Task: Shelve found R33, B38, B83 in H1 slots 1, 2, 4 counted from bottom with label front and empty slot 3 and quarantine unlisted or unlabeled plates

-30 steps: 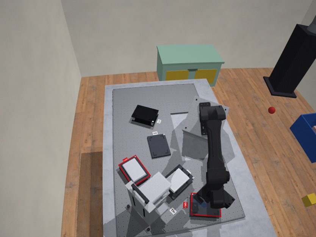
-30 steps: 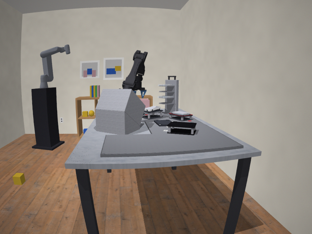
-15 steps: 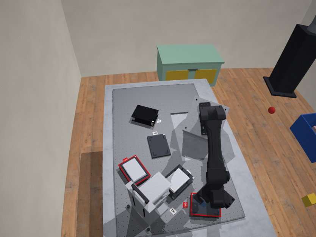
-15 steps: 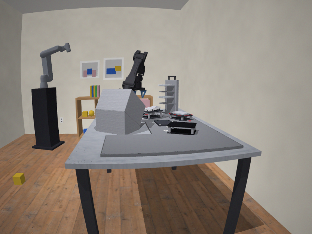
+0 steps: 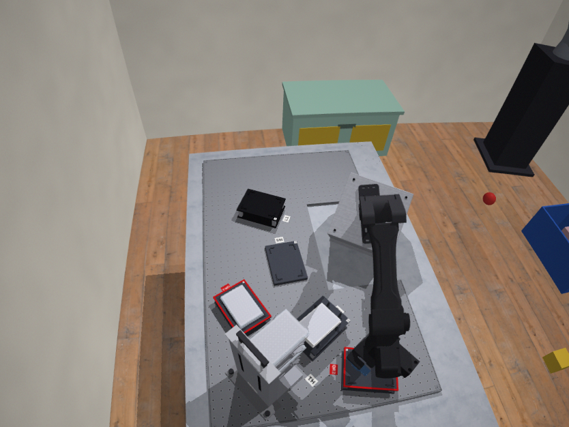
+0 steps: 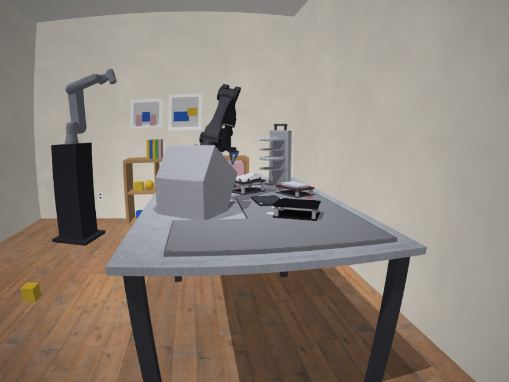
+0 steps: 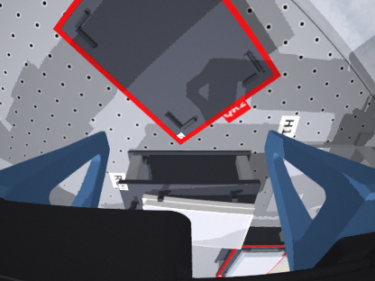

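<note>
Between the open hand's fingers, wrist-only: red-framed nest's corner locators.

Plate hotel slot contents unresolvable; deck labels mostly unreadable; arm hides red-bordered nest.

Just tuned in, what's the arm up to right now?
The arm's claw hangs open and holds nothing, above a red-bordered quarantine nest with no plate on it near the table's front corner. The other red-bordered nest already carries a white plate. Another white plate lies on the dark raised nest beside the plate hotel. The flat nest and the black raised nest further back have no plates.
</note>
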You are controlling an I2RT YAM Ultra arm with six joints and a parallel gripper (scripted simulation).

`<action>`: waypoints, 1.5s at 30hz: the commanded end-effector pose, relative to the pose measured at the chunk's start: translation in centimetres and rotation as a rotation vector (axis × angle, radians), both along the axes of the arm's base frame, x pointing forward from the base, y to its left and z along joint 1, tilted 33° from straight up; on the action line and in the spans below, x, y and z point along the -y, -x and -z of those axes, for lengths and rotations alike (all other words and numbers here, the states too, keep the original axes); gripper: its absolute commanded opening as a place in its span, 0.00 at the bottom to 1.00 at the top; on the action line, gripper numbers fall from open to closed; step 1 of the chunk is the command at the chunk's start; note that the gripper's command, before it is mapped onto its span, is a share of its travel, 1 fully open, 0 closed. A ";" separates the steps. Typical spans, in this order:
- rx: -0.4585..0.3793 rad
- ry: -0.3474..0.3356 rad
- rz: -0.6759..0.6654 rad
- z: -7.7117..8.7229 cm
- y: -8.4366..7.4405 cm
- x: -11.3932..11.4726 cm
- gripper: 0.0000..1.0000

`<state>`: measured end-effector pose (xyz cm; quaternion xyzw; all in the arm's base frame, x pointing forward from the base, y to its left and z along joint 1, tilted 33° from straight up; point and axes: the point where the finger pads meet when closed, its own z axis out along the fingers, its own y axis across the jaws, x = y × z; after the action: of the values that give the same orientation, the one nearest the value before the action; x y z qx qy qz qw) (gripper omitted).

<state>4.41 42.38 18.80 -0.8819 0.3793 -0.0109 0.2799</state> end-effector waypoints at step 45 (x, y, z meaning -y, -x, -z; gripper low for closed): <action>-0.005 -0.030 -0.007 1.4 -0.4 -1.7 1.00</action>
<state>4.95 43.77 16.86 -0.8806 0.3792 -0.0091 0.2841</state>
